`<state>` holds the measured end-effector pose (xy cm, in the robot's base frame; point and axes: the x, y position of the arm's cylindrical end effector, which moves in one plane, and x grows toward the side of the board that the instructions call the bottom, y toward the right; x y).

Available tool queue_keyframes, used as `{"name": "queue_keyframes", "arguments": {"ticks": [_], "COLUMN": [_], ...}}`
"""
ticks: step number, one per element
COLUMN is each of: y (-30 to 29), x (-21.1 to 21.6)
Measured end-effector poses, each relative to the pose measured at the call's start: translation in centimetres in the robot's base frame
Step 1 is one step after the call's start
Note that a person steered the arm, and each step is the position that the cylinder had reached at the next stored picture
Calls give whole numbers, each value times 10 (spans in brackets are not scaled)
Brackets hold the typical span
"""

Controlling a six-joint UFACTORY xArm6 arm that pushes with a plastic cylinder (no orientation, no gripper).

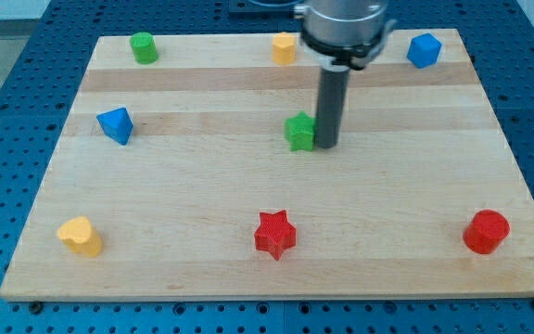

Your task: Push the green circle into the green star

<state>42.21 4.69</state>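
Green circle sits far from green star, which my tip touches; no fingers.

Silver-grey cylindrical wrist housing, black collar beneath, straight dark rod, my tip blunt.

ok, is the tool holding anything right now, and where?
Nothing is held: the tool is a bare dark rod. My tip sits against the right side of the green star block on the wooden board.
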Motion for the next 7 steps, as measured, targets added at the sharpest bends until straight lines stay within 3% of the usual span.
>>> {"name": "queue_keyframes", "arguments": {"ticks": [2,6,7], "y": [-33,-266,-298], "x": [26,30,-2]}}
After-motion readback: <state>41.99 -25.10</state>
